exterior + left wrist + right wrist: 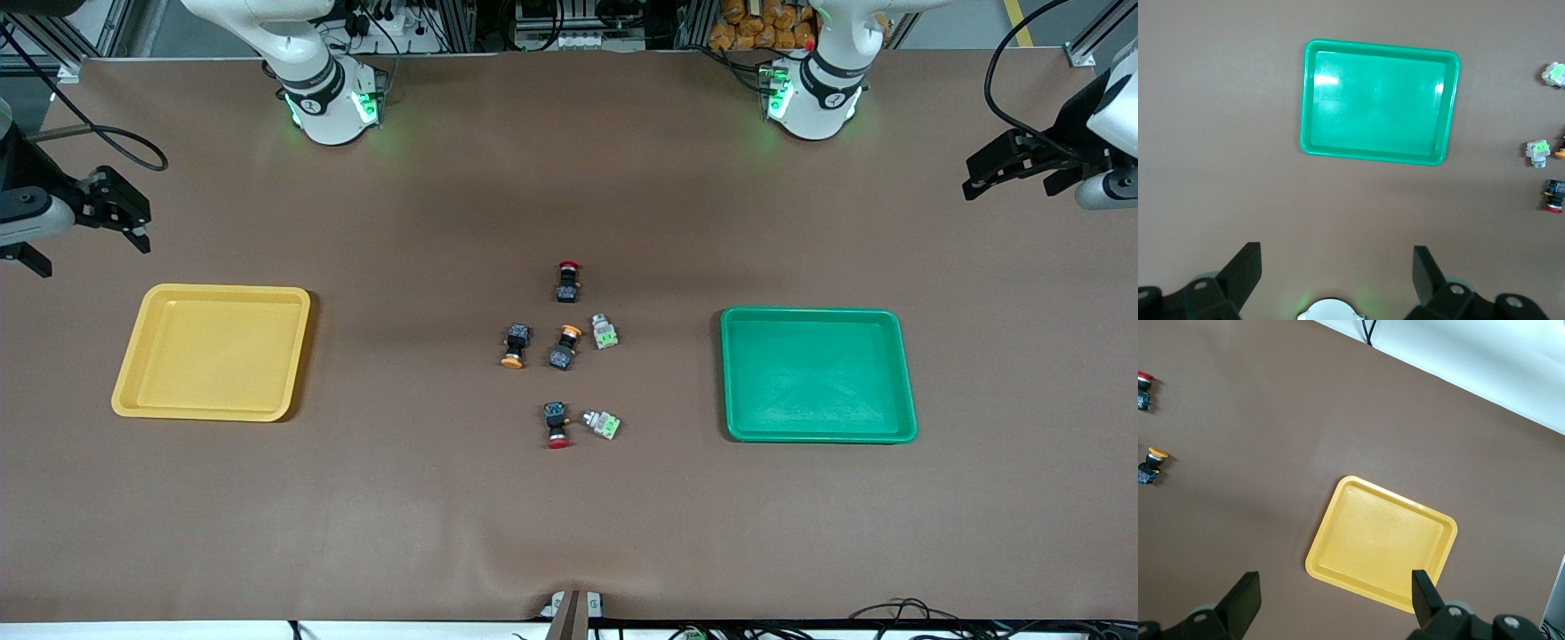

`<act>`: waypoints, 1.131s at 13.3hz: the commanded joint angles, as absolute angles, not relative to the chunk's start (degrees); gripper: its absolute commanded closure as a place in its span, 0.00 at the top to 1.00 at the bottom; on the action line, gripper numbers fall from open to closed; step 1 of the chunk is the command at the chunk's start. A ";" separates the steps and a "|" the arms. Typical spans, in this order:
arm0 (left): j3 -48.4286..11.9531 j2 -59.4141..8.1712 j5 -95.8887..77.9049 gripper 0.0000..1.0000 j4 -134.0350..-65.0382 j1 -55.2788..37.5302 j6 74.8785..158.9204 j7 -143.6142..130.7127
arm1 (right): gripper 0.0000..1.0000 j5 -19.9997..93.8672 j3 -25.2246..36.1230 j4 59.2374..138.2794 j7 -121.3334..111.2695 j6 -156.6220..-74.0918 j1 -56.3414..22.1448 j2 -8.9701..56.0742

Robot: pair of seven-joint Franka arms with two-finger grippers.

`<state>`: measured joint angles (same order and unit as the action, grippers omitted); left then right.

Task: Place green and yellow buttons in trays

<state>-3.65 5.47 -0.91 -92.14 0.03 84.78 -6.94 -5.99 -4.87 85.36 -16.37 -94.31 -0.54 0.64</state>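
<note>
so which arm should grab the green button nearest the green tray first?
Left, probably. Its open pincer hangs by the green tray, the tray the green button lies nearer to. The right pincer waits over the yellow tray.

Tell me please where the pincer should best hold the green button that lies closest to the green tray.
Probably from straight above, closing on the two long flanks of the green button's pale body: it lies on its side, apart from its neighbours. The open left pincer is over bare table beside the green tray.

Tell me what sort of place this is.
Probably a robotics lab or test cell: two arms bolted at a brown-covered table, aluminium framing and cables along its edge, and a staged sorting set of a yellow tray, a green tray and buttons.
</note>
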 commanded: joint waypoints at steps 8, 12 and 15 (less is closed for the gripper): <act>-5.79 -0.25 0.36 1.00 -89.73 -0.35 84.28 -7.12 | 1.00 -0.88 -5.01 85.17 -15.38 -93.34 0.09 1.58; -7.82 -2.63 -0.09 1.00 -90.09 -0.53 86.22 -8.69 | 1.00 -0.88 -4.92 85.17 -15.21 -93.34 -0.26 1.67; -9.84 -5.52 0.00 1.00 -92.63 -0.53 92.18 -10.81 | 1.00 -0.88 -4.92 85.17 -15.21 -93.25 -0.26 1.76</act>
